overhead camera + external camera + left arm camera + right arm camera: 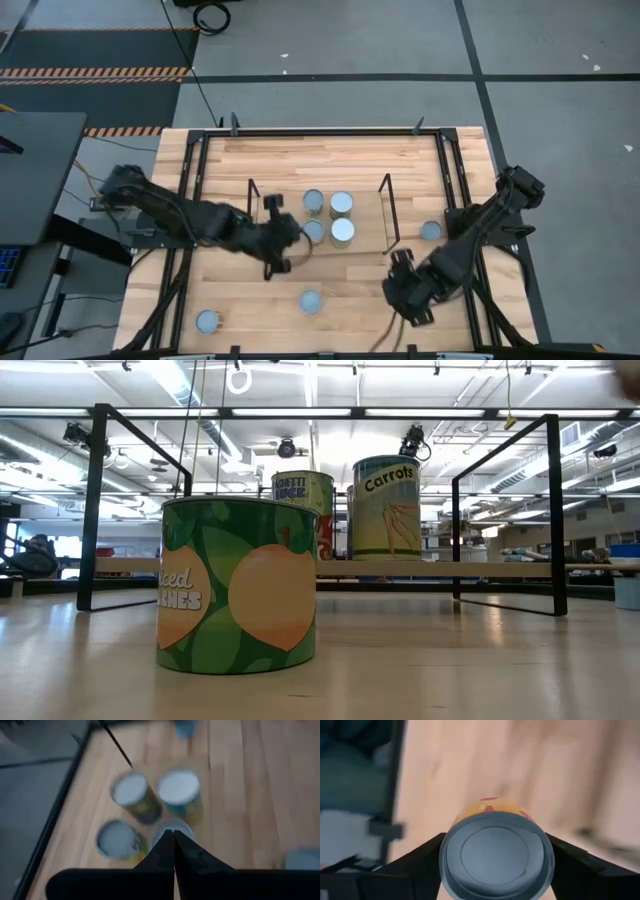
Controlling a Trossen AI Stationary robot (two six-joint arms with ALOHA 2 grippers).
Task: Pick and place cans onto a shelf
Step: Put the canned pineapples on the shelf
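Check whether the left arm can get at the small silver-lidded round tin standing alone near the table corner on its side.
Probably yes. The tin stands on bare wood with nothing between it and the left gripper, which hangs over the shelf, fingers shut; it must open first.

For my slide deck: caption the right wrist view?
Right tool grips a can, lid toward the camera, above the wooden table.

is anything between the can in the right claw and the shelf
Nothing visible on the table between them. The right claw holds a can just outside the shelf's wire end frame. Four cans already stand on the shelf.
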